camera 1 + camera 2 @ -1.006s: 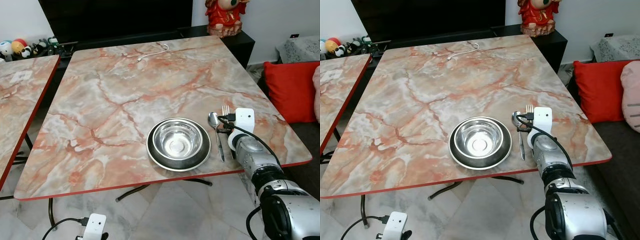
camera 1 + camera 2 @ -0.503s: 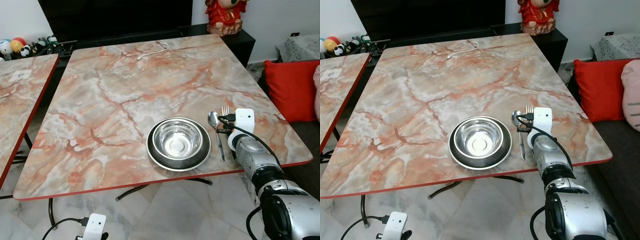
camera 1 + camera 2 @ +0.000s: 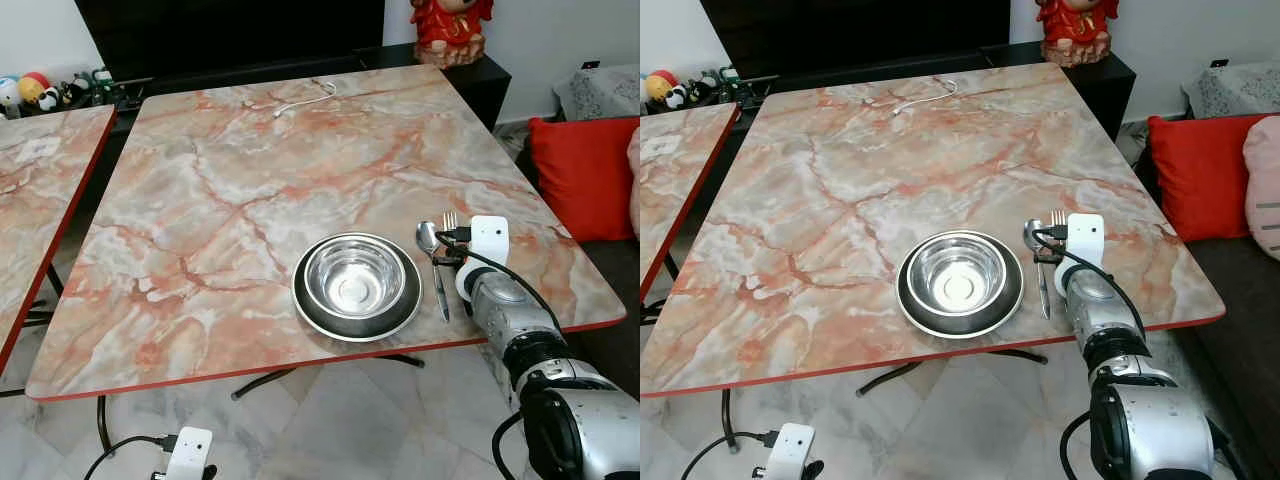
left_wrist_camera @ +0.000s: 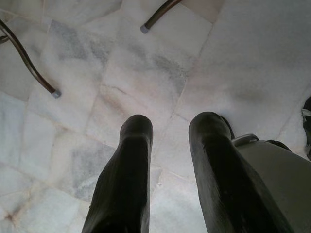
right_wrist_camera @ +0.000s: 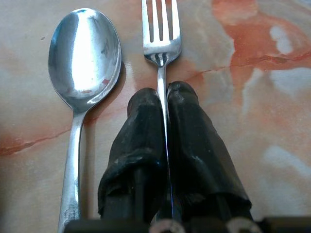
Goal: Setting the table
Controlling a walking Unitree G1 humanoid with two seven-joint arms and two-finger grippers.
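Observation:
A steel bowl [image 3: 355,277] sits in a dark plate [image 3: 318,314] near the front edge of the marble table [image 3: 250,170]. Right of the plate lie a spoon [image 3: 432,258] and a fork [image 3: 450,219], side by side. My right gripper [image 5: 164,97] is shut on the fork's handle, low over the tabletop; the fork [image 5: 162,34] points away from the fingers, with the spoon [image 5: 83,53] beside it. The right arm [image 3: 510,320] reaches in from the table's front right corner. My left gripper [image 4: 167,131] hangs open over the floor.
A white cable [image 3: 305,99] lies at the table's far edge. A second marble table [image 3: 35,190] stands to the left. A red cushion [image 3: 585,170] is on the right, a red figurine [image 3: 447,28] on the dark cabinet behind. Table legs [image 4: 29,63] cross the marble floor.
The head camera has shifted slightly. My right gripper stays shut on the fork beside the spoon.

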